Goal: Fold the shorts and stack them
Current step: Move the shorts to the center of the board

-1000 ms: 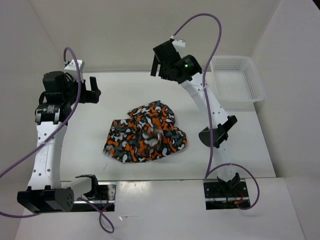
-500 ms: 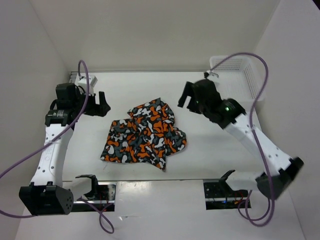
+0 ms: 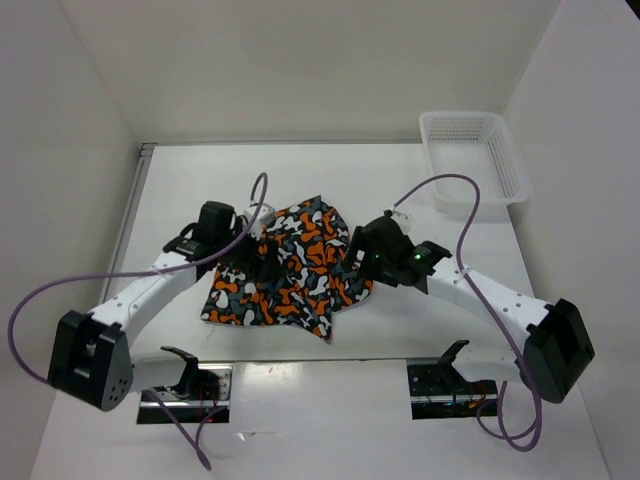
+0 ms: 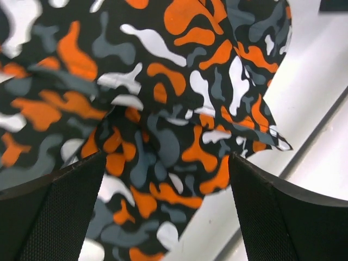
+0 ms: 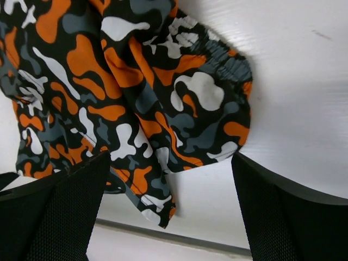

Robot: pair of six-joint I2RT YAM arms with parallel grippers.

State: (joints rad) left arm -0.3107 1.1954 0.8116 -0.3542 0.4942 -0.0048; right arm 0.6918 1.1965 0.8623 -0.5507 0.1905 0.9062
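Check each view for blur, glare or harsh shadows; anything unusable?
Top external: evenly lit and sharp, no harsh shadows around the shorts. Left wrist: the print blurs toward the upper left and is sharper at centre. Right wrist: print crisp, bare table bright without glare. All usable.

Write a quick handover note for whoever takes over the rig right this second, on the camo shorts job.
Left gripper: open, low over the left part of the shorts, fabric below its fingers but not clamped.
Right gripper: open, low over the shorts' right edge by the gathered waistband, holding nothing.
Shorts: one pair in view, crumpled in the middle of the table. The white basket sits at the far right corner, away from both arms.
Done: no fold made yet.
Left: grip, spread flat, fold, then stack.
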